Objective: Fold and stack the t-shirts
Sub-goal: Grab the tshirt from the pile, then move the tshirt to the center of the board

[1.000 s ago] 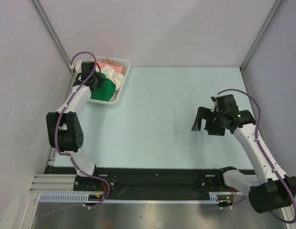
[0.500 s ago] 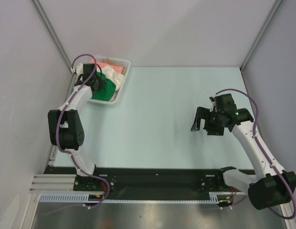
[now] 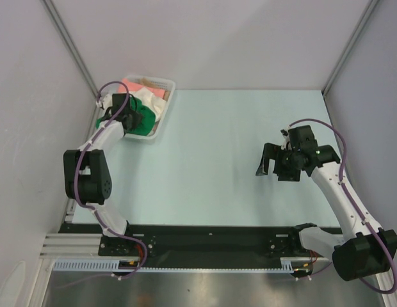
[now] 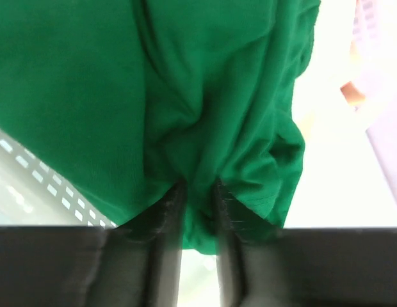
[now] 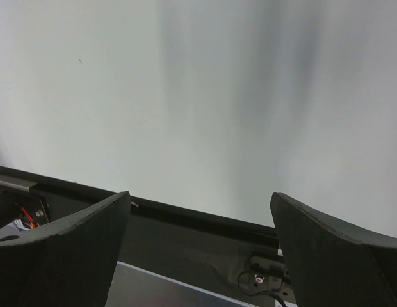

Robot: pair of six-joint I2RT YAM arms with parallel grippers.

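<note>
Far left, we find the left gripper (image 4: 197,192) reaching into the white lattice basket (image 3: 169,89) at the back-left corner of the table (image 3: 205,147). Its narrow jaws pinch a bunched fold of the green t-shirt (image 4: 153,96). That shirt lies in the basket beside a cream-white t-shirt (image 3: 155,103), with a salmon-pink t-shirt (image 3: 133,84) toward the far rim. At right, well apart, we see the right gripper (image 3: 275,167) hover above the table, jaws spread wide, holding nothing.
</note>
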